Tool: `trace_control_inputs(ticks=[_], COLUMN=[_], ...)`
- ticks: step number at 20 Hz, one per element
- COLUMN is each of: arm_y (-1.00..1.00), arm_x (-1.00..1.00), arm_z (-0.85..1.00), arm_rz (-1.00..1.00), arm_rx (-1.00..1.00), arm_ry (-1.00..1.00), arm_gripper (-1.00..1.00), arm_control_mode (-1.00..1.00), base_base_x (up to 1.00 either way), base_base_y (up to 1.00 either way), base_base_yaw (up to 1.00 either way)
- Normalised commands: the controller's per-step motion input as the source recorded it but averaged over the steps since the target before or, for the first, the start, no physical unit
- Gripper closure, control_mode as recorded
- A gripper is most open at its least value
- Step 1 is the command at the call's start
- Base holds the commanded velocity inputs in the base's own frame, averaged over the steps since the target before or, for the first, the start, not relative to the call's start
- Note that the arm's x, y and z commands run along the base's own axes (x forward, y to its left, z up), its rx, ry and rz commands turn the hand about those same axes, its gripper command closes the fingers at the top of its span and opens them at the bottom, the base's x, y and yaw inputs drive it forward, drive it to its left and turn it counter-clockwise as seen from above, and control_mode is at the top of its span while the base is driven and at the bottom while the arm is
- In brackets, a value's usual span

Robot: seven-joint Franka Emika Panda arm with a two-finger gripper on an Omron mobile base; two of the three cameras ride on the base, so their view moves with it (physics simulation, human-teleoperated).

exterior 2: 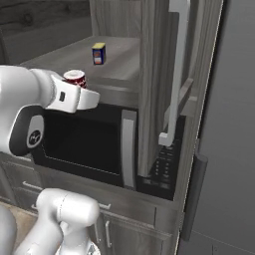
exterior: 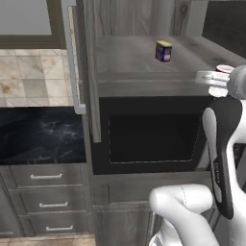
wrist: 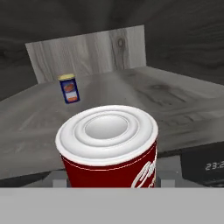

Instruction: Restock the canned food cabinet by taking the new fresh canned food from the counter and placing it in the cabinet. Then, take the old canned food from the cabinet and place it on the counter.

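Two cans share our attention at the open cabinet (exterior: 139, 84). We see the new fresh canned food (exterior: 163, 51), yellow-lidded with a blue-purple label, standing upright on the grey wood-grain cabinet shelf, about midway between its front edge and the rear wall. The old canned food (wrist: 108, 148), its dark red band and white end facing the hand camera, sits in the gripper (exterior 2: 74, 94) at the shelf's front edge; we see its top (exterior 2: 74, 77) just above the white hand from the right base view, and at the right edge of the left base view (exterior: 224, 68). The gripper is clenched on this can, its grey finger parts pressed at either side of the can's base in the hand view. The two cans stand well apart.

The cabinet's tall door (exterior 2: 162, 84) hangs swung open, its long silver bar handle (exterior 2: 175, 74) facing us in the right base view. A black microwave (exterior: 149, 137) sits directly beneath the shelf. To the left, the black marble-like counter (exterior: 41, 134) runs above grey drawers (exterior: 45, 197) with short handles.
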Motion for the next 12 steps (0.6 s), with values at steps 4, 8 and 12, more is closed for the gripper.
trace_control_inputs(ticks=[4, 8, 12], arm_y=[0.01, 0.00, 0.00], arm_x=[-0.11, -0.01, 0.00], arm_z=[-0.25, -0.01, 0.00], arm_rz=[0.02, 0.00, 0.00], arm_rx=[0.00, 0.00, 0.00], arm_ry=[0.19, 0.01, 0.00], arm_gripper=[1.00, 1.00, 1.00], arm_control_mode=[-1.00, -1.00, -1.00], base_base_x=[0.00, 0.00, 0.00], base_base_y=[0.00, 0.00, 0.00], base_base_yaw=[0.00, 0.00, 0.00])
